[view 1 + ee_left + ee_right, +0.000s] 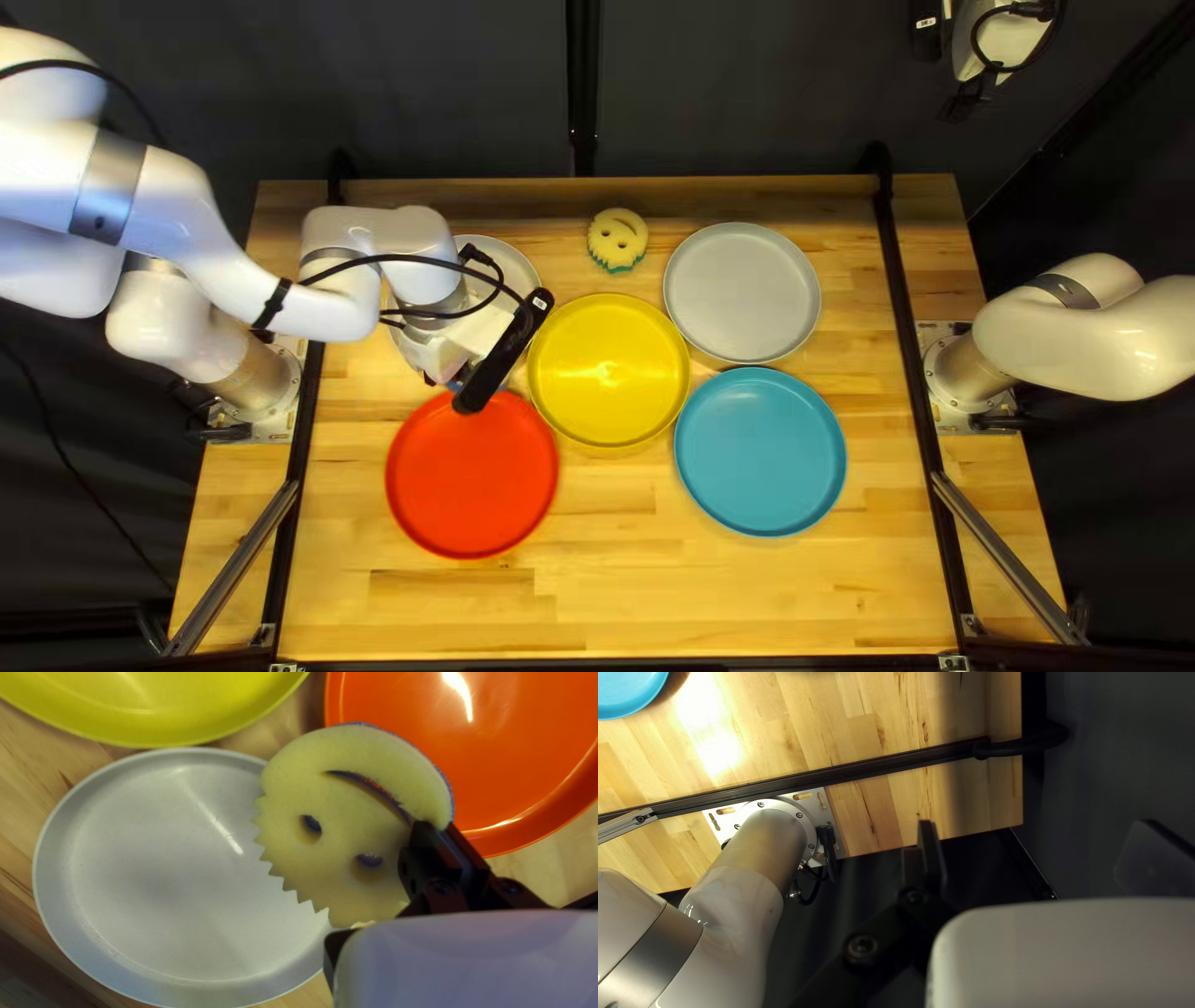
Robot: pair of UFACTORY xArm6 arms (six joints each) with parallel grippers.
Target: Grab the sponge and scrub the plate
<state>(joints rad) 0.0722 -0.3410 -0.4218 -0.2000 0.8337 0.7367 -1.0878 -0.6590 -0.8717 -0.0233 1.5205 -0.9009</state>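
In the top left view my left gripper (443, 364) is low between the pale grey plate (508, 259) and the red plate (471, 476), mostly covered by its own arm. In the left wrist view my left gripper (426, 835) pinches a round, cream smiley sponge (349, 821) with a bluish back; the far finger is hidden behind it. The sponge overlaps the rim of the grey plate (156, 877) in that view; contact cannot be told. My right gripper (965, 102) is raised at the far right; in the right wrist view the right gripper (1033, 852) has its fingers wide apart, holding nothing.
A second smiley sponge (618, 240) lies beyond the yellow plate (609, 370). Another grey plate (742, 291) and a blue plate (759, 451) are to the right. Black rails (915, 373) run along both table sides. Bare wood (623, 597) shows along the near edge.
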